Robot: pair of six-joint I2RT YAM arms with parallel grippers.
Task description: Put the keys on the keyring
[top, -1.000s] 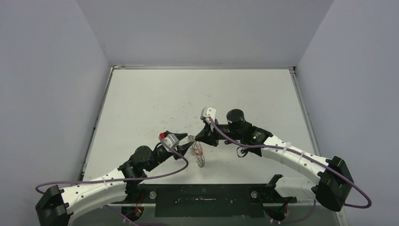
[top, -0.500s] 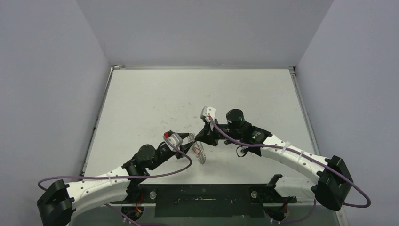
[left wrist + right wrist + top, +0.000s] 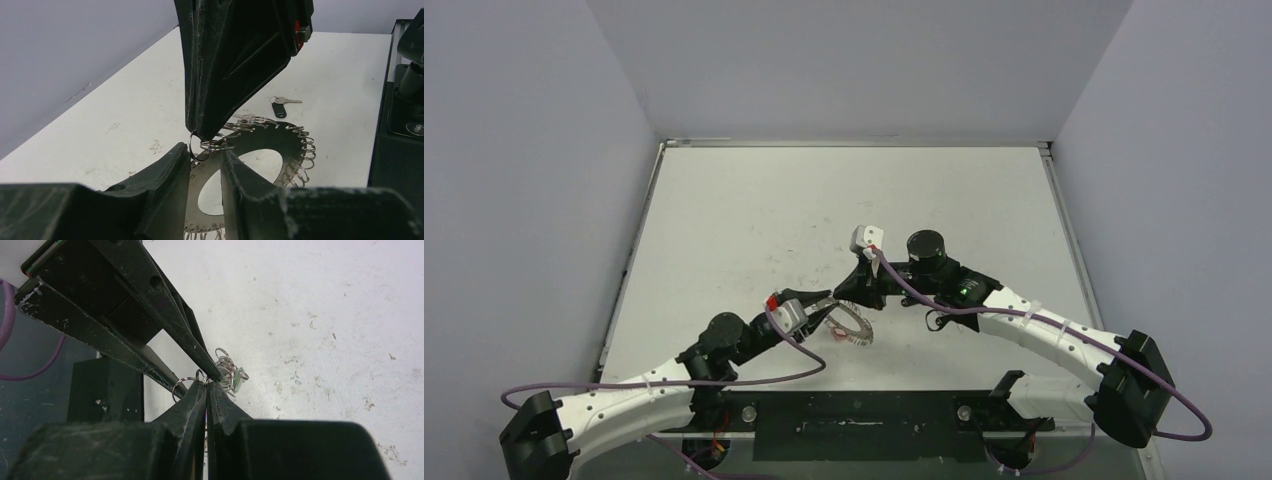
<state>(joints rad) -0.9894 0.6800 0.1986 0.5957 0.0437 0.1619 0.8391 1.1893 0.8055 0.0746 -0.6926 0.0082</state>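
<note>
R gripper (image 3: 206, 386) pinches shut on keyring (image 3: 282, 147) rim loop; L gripper (image 3: 204, 159) straddles same rim, grip unclear; one key (image 3: 279, 106) lies apart from keyring.

You face a white table (image 3: 754, 210), scuffed with small dark marks. Plain pale lavender walls (image 3: 524, 200) enclose it, and a thin metal strip (image 3: 854, 143) lines its far edge.

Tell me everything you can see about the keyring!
The keyring is a flat grey metal disc with a big hole and little wire loops all round its rim. It is tilted, near the white table. The right gripper pinches one loop from the right; the left gripper has fingers either side of its band.
</note>
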